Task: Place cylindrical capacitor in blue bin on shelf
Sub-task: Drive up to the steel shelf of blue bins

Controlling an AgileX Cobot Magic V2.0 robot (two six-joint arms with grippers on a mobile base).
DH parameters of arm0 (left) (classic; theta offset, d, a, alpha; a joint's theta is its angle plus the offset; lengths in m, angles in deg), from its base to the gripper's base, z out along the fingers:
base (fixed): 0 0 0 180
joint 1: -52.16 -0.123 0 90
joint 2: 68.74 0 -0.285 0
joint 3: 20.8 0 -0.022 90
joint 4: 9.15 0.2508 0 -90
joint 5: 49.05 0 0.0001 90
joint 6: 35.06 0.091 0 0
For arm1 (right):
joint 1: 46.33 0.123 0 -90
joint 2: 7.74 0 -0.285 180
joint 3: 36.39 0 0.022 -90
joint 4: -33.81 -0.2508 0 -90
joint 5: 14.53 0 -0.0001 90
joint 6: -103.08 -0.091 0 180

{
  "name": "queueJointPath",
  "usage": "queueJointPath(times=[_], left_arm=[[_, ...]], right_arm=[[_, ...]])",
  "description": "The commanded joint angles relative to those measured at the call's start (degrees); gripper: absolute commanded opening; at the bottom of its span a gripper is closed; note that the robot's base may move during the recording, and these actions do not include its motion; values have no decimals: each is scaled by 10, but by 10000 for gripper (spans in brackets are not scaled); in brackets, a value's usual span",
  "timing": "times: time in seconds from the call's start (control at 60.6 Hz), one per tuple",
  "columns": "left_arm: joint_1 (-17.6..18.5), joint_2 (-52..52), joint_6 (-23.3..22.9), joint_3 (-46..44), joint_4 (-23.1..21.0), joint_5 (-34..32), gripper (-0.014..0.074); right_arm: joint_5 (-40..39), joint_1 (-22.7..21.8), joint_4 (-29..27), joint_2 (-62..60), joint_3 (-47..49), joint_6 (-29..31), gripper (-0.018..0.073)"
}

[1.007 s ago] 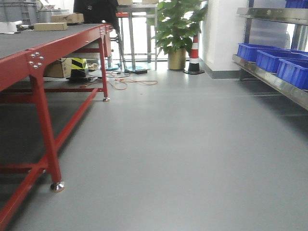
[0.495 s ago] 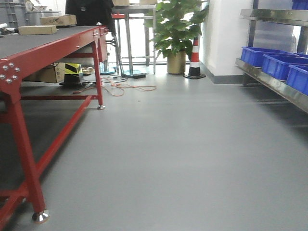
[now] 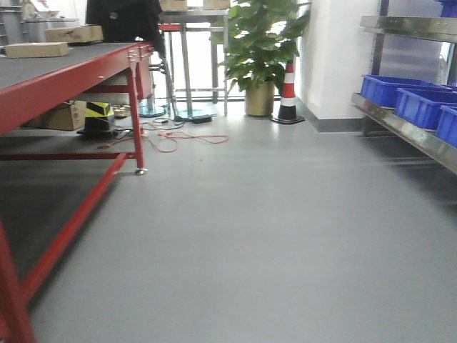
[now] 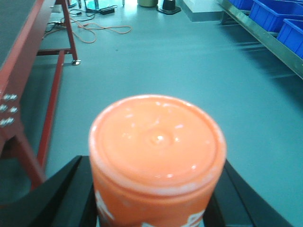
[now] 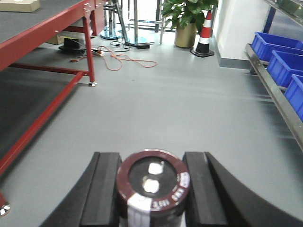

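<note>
So the left claw is clamped on the capacitor, long axis upright. The blue bins on the shelf are at 2 o'clock, well apart. The right claw is gripping a dark red can.

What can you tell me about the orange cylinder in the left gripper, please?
The orange cylinder is seen from above in the left wrist view. It has a round, glossy, plastic-looking top face with a small central dimple and a paler rim. White printing low on its side is too cropped to read. It stands upright between the black fingers of the left gripper, which flank it on both sides, and it is held above the grey floor. Its lower part is out of frame.
</note>
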Motion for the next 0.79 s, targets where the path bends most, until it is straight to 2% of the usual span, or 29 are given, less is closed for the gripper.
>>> queueJointPath(times=[0.0, 0.776], left_arm=[[4, -2, 0, -4, -1, -11, -111], [4, -2, 0, -4, -1, -11, -111]], right_arm=[[-13, 1, 2, 0, 5, 2, -162], [-14, 1, 2, 0, 5, 2, -162]])
